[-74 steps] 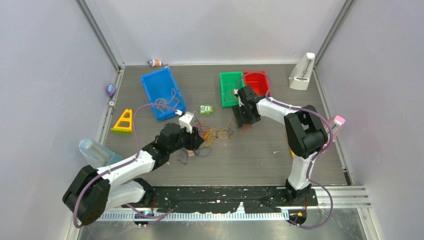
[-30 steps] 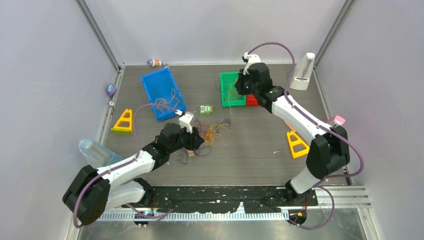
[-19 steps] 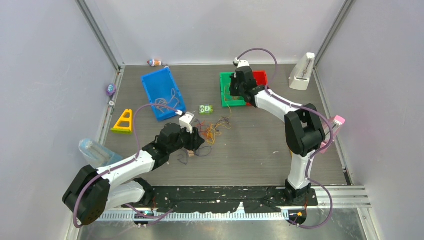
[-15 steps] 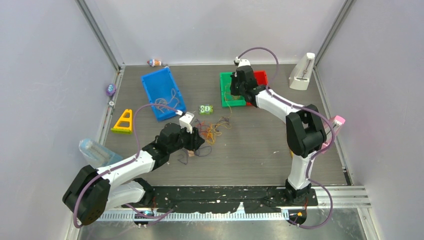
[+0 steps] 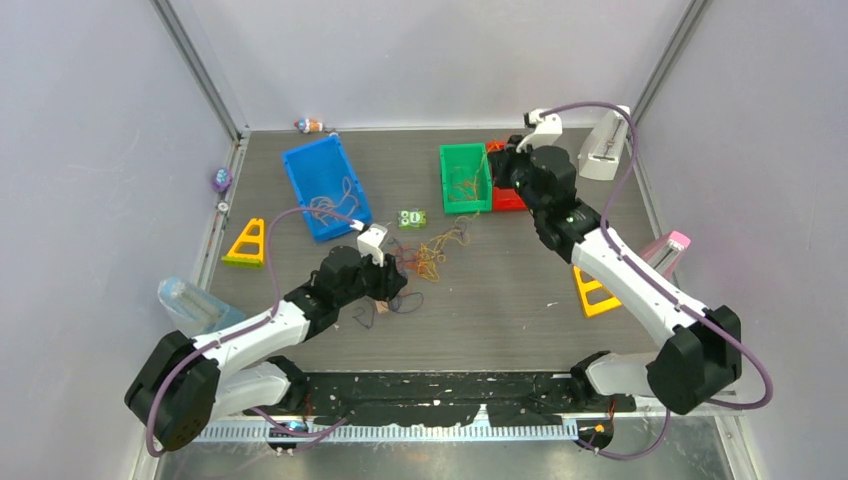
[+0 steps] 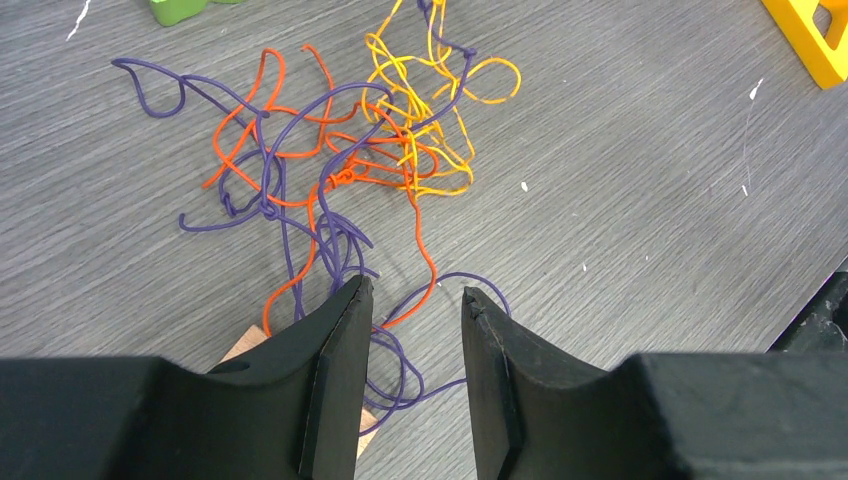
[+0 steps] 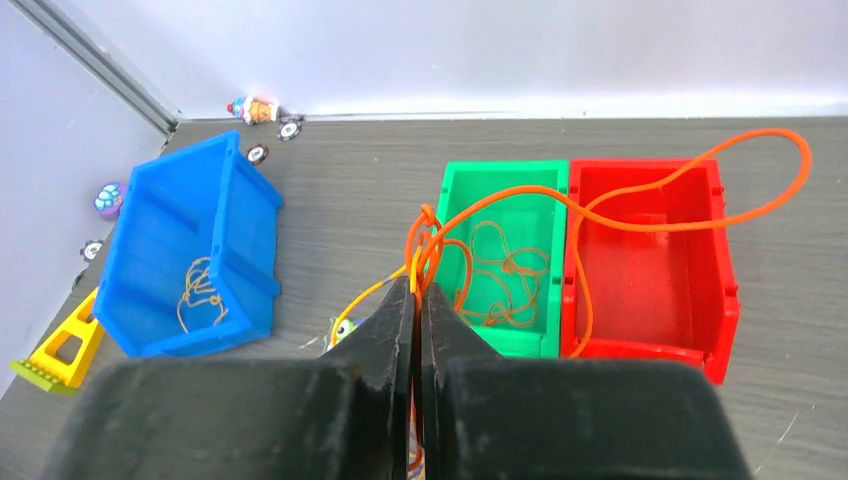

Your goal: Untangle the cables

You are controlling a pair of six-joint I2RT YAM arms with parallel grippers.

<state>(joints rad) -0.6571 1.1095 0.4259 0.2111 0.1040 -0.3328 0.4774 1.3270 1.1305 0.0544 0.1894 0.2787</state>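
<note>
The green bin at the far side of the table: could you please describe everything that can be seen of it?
The green bin is an open-topped rectangular box, plastic by its look, standing upright on the grey table. One long side appears to touch the red bin beside it. Some thin orange cables lie loosely coiled on its floor. Another orange strand, pinched in the shut right gripper, arcs above it toward the red bin.

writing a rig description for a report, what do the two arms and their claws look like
Both arms match: left arm and right arm have white links between bulky black joints, with a lilac hose looping along each. A small white block tops each wrist. The left claw and right claw each have two matte black wedge-shaped fingers, unmarked.
</note>
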